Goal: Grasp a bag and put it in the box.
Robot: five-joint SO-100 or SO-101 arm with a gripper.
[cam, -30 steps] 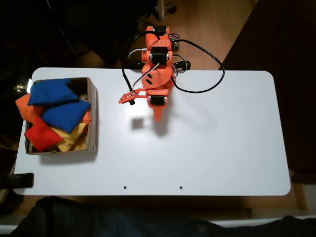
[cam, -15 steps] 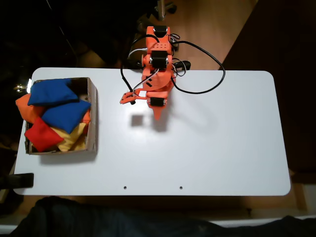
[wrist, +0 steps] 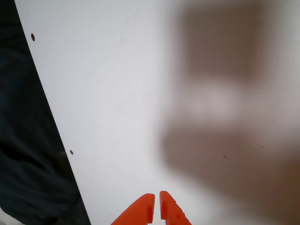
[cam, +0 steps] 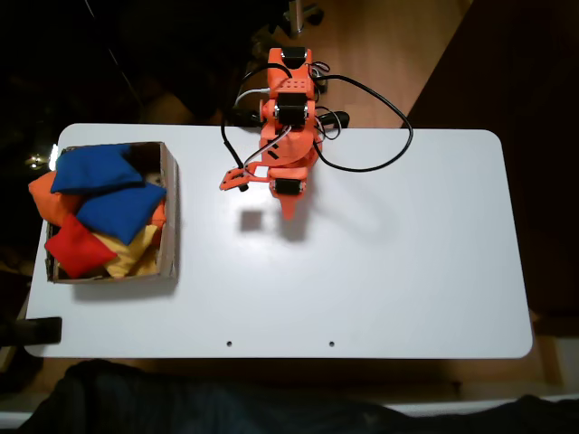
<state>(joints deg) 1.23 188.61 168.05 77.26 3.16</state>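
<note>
Blue bag (cam: 120,210) in box (cam: 169,217), gripper (wrist: 155,197) closed.

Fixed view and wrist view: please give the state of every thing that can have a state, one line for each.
gripper: shut, holding nothing, above bare table.
arm: folded back near the table's far edge.
box: open on top, filled with beanbags.
upper blue bag: in the box, on top of the pile.
lower blue bag: in the box, on top.
red beanbag: in the box, at a corner.
orange beanbag: in the box, overhanging the wall.
</note>
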